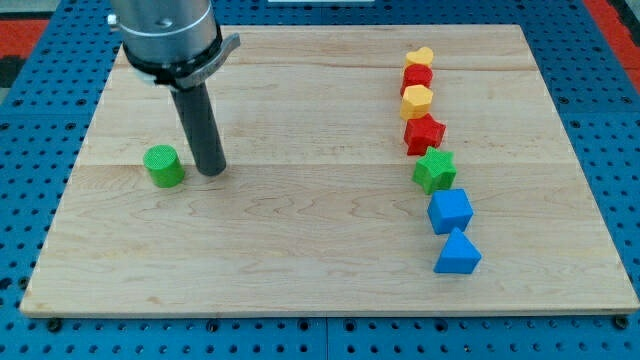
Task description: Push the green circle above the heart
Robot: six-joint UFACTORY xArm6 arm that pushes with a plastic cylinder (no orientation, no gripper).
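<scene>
My tip (211, 171) rests on the wooden board (300, 260), in its left half. It is a plain dark rod end with nothing to open or close, and it holds nothing. No block touches it.

The green circle (164, 166) sits just beside my tip, on its left in the view, with a narrow strip of bare wood between them. It is a short, upright cylinder, bright green, with a flat round top lighter than its shaded side wall.

The other 7 blocks stand in 1 loose column well apart from my tip, far to its right. At the column's top, higher in the view than my tip, is the yellow heart (419, 57). Touching it from below is a red block (418, 76) whose shape I cannot make out, then a yellow block (416, 100), hexagon-like. Next comes the red star (424, 133), then the green star (435, 171) at about my tip's level. Lower than my tip lie the blue cube (450, 210) and the blue triangle (457, 254).
</scene>
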